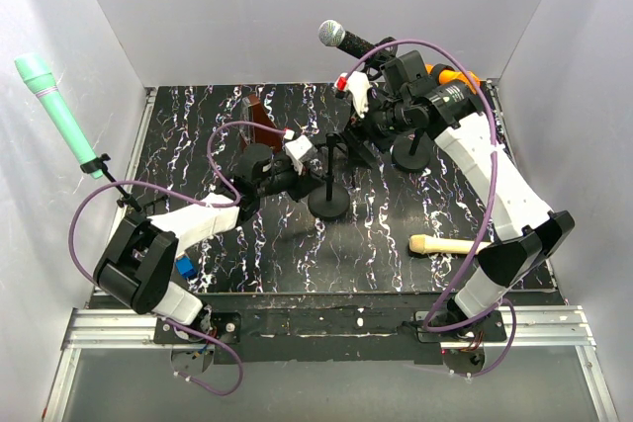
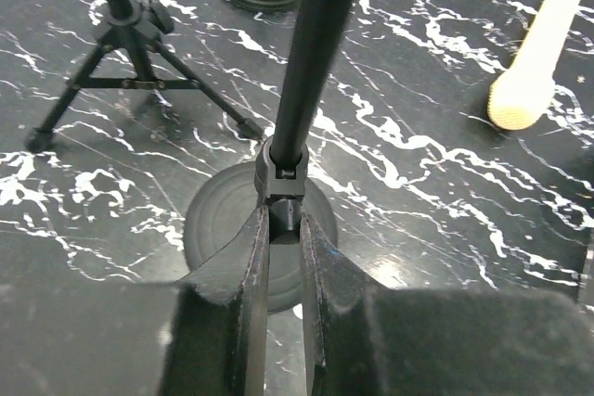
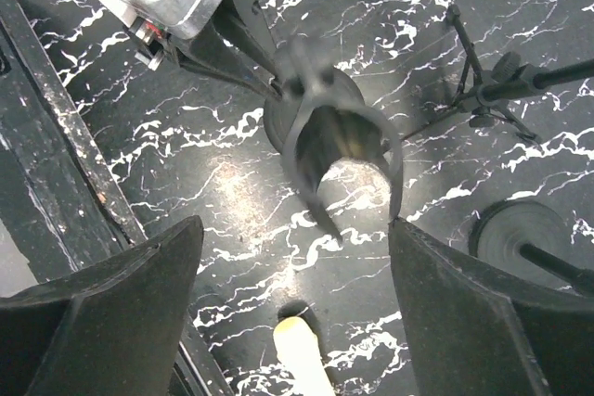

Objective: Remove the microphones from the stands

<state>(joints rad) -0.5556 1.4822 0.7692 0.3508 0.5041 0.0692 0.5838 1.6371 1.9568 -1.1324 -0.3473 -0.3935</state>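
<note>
Cream-coloured handheld microphone (image 3: pixel 302 354) lies flat on the black, white-veined marble surface (image 2: pixel 418 183). It touches neither stand nor finger. Seen from your right end effector (image 3: pixel 295 229), it sits beneath the gap between the two fingers, towards the lower edge of that view. Seen from your left end effector (image 2: pixel 283 229), it lies off to the upper right, well apart.

Your left end effector is closed tight on the black round-based microphone stand (image 2: pixel 311 53). Both fingers press the collar partway up the pole, well above the disc base, and the pole leans away up and to the right.

Your right end effector stands wide apart and has hold of nothing. Between its fingers, farther off, you can see the stand's black C-shaped clip (image 3: pixel 311 150). It is blurred, and the surface shows through its mouth.

A black tripod stand (image 2: pixel 116 53) stands up and to the left of your left end effector. In the overhead view, a black microphone with a silver mesh head (image 1: pixel 341 39) juts out just beyond your right end effector. You cannot tell from these views what carries it.
</note>
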